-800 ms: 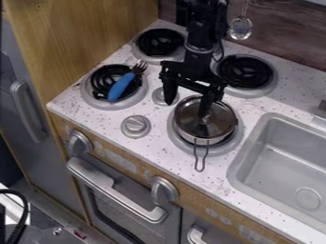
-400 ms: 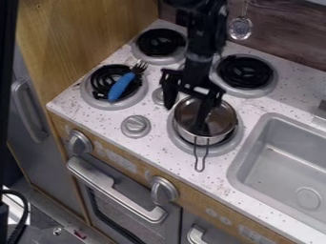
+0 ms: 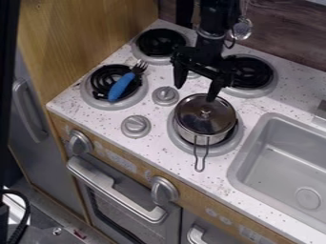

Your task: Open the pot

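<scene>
Saucepan (image 3: 202, 139) below gripper (image 3: 195, 93), knobbed lid (image 3: 192, 119) on; fingers wide, nothing held; grasp and lift-off both left to do.

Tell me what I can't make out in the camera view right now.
All in the camera view:
- Inside of the pot: hidden by the lid.
- Whether the gripper touches the lid: it overlaps the rim.
- Rear right burner's left part: behind the gripper.
- Sink's right side: cut off by the edge.
</scene>
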Robot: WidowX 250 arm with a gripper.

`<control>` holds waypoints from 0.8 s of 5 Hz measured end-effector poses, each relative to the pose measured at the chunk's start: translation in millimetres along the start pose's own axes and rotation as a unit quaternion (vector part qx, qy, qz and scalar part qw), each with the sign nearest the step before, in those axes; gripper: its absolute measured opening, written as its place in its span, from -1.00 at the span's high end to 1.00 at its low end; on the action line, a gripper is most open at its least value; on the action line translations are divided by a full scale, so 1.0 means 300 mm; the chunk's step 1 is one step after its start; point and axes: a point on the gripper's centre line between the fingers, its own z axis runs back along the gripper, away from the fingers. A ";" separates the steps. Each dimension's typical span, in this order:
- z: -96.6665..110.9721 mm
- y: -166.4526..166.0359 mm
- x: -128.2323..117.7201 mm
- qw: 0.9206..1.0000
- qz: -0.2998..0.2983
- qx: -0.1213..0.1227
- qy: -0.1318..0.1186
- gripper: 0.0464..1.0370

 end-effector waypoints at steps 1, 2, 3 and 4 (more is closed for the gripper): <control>-0.003 -0.027 0.020 1.000 0.005 -0.020 -0.022 -0.92; -0.022 -0.063 0.012 0.999 0.010 -0.044 -0.030 -0.92; -0.054 -0.099 -0.007 0.997 0.013 -0.067 -0.038 -0.92; -0.066 -0.108 -0.023 0.997 0.015 -0.075 -0.032 -0.92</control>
